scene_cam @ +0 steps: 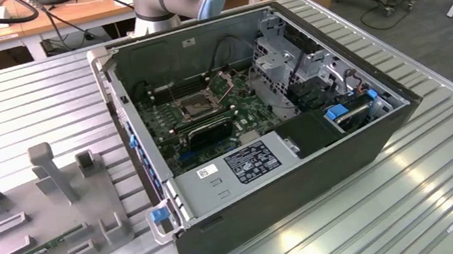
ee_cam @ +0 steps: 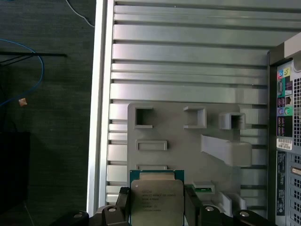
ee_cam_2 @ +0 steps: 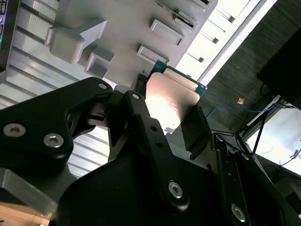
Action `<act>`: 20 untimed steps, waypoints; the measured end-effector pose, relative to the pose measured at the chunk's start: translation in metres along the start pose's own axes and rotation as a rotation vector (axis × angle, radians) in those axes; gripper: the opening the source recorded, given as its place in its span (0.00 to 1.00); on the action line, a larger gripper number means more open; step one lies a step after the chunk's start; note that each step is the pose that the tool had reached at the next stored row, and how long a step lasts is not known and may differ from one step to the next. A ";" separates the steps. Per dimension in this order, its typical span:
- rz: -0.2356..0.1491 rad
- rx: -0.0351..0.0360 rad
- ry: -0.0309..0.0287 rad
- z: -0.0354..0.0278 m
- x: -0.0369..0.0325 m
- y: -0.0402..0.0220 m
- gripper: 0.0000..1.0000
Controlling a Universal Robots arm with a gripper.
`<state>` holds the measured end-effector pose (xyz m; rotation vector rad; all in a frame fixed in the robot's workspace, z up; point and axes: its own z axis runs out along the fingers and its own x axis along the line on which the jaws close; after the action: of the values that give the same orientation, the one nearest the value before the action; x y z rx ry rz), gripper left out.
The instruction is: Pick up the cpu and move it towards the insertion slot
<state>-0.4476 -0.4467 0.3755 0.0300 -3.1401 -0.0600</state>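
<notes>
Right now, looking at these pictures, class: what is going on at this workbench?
A robot arm's claw is clamped on the cpu, gripping it by two opposite edges. In both wrist views the chip is over the grey holder tray on the slatted metal table, near the table's edge. The insertion slot sits on the motherboard inside the open computer case, so the chip has not reached it.

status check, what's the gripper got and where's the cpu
Gripper shut on cpu. Cpu held clear of the grey fixture tray, not at the insertion slot. Slot lies inside the open case.
</notes>
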 end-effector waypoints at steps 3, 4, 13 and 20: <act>0.000 0.0001 0.0001 -0.0001 -0.0002 0.0000 0.54; 0.000 0.0001 0.0001 0.0000 -0.0002 0.0000 0.54; 0.000 0.0001 0.0000 0.0000 -0.0049 -0.0001 0.54; 0.000 0.0001 0.0001 -0.0001 -0.0106 -0.0002 0.54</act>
<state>-0.4371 -0.4467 0.3755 0.0300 -3.1399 -0.0599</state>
